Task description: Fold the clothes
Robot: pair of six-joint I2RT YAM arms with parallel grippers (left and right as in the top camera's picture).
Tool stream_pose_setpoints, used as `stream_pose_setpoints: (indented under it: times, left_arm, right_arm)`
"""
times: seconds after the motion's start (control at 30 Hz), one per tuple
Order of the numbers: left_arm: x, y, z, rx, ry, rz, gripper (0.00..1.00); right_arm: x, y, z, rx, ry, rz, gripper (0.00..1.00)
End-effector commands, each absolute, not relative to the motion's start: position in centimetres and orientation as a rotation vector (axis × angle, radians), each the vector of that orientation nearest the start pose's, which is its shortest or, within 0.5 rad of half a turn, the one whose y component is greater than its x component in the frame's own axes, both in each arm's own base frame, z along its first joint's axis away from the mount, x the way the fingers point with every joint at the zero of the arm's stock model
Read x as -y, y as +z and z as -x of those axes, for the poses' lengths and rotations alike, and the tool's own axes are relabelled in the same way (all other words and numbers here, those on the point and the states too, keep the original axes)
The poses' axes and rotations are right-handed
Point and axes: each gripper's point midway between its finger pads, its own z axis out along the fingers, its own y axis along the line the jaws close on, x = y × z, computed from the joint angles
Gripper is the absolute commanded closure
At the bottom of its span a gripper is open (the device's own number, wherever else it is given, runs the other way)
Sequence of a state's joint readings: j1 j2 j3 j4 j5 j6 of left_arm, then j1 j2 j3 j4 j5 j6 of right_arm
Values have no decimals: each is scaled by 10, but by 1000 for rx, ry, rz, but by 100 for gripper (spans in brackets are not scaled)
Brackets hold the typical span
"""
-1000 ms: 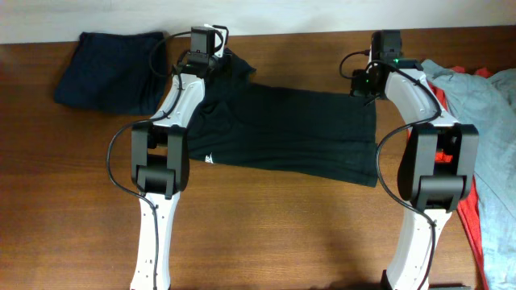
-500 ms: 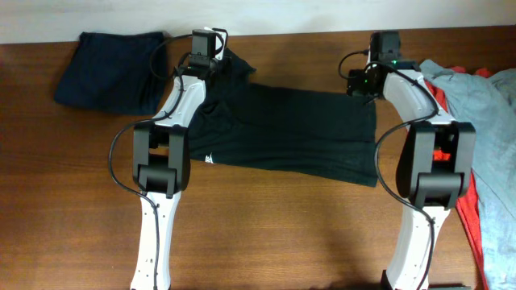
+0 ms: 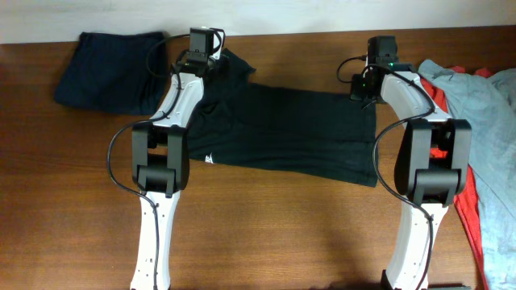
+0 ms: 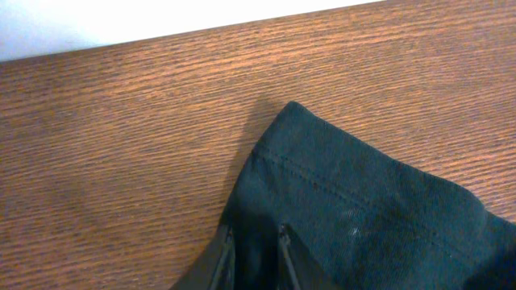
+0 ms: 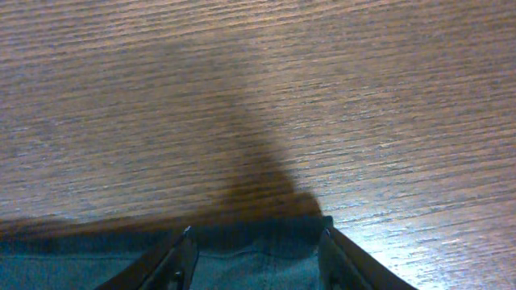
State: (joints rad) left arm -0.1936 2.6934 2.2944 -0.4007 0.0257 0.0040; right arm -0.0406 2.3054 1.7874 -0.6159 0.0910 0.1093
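Observation:
The black T-shirt [image 3: 290,129] lies spread flat across the middle of the table, with a small white mark [image 3: 211,159] near its left edge. My left gripper [image 3: 211,71] is at the shirt's far left sleeve. In the left wrist view its jaws [image 4: 255,234] stand narrow, with the dark sleeve cloth [image 4: 355,201] lying between them, not yet pinched. At the shirt's far right corner sits my right gripper [image 3: 363,90]. The right wrist view shows that gripper [image 5: 254,234] open, its wide jaws astride the hem [image 5: 258,262], low on the table.
A folded navy garment [image 3: 109,72] lies at the far left. At the right edge a pale grey-blue garment [image 3: 484,105] is heaped over a red one [image 3: 472,234], close to the right arm. The table's far edge [image 4: 161,36] runs just beyond both grippers.
My left jaws have narrowed around the sleeve cloth. The right jaws have drawn in a little around the hem, and that wrist has shifted slightly.

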Motion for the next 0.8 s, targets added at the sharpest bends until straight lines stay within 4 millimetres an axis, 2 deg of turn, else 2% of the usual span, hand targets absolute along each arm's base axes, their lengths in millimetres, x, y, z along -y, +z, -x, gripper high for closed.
stream_pose_setpoints:
  times: [0.0,0.07,0.13,0.3,0.4,0.7,0.77]
  left_arm:
    - [131,-13,-659,-2409,-111,-270,85]
    - [130,-14,-658,-2413,-106,-280,85]
    - [130,-15,-658,-2419,-105,-279,90]
    - [129,-14,-658,-2418,-104,-277,96]
    - [129,-14,-658,-2418,-105,-278,98]
    - [129,-14,-658,-2419,-105,-278,99]
    - [129,-13,-658,-2418,-105,-278,99]
  right_arm:
    - [55,13,-538,-2684,-145,-358,41]
    - [61,12,-536,-2685,-141,-412,40]
    - [64,10,-534,-2686,-129,-440,39]
    - [63,3,-528,-2707,-130,-441,40]
    - [61,-1,-525,-2718,-119,-439,48]
    - [59,-11,-525,-2703,-93,-432,49]
    - [53,-10,-530,-2693,-47,-404,54]
